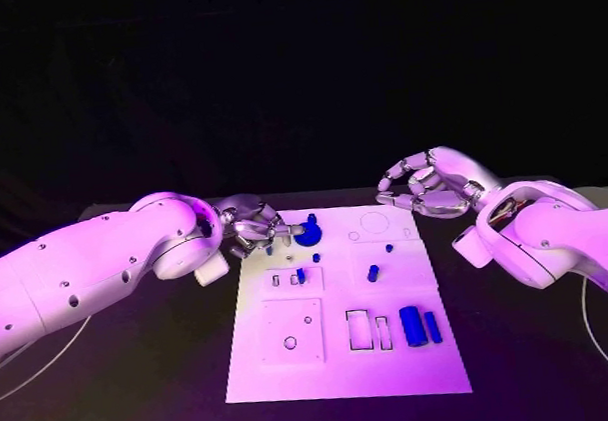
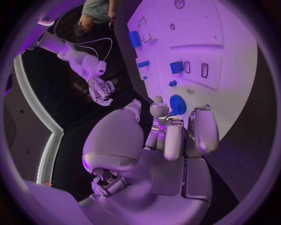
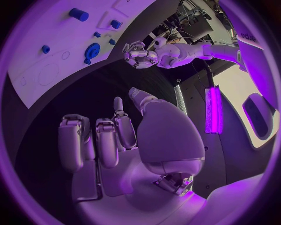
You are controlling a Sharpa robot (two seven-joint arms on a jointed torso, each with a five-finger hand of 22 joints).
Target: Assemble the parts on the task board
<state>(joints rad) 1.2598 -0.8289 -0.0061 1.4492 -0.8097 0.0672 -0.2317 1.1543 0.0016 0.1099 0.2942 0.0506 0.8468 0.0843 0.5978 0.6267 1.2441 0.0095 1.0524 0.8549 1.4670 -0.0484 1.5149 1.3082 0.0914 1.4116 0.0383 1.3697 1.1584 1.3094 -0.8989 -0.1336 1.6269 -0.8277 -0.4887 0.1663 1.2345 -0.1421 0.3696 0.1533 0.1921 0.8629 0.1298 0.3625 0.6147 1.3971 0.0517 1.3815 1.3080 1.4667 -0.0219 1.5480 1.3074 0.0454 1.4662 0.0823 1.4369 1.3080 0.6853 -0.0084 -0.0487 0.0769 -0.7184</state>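
While blue parts (image 1: 413,324) sit in task board (image 1: 348,367), left hand over blue gear.

white task board (image 1: 341,368), blue parts (image 1: 412,325), black table (image 1: 149,406)

The left hand (image 1: 255,225) hangs over the far left corner of the task board (image 1: 406,361), its fingers crowding the blue gear (image 1: 308,234) there, so that corner is blocked from the left. The right hand (image 1: 425,187) hovers off the board's far right corner, above black table (image 1: 147,386). Between the two hands the far edge lies open. Small upright blue pegs (image 1: 372,272) stand across the board's middle. Two blue blocks (image 1: 421,327) lie near the right edge. The near left part of the board lies flat and bare.
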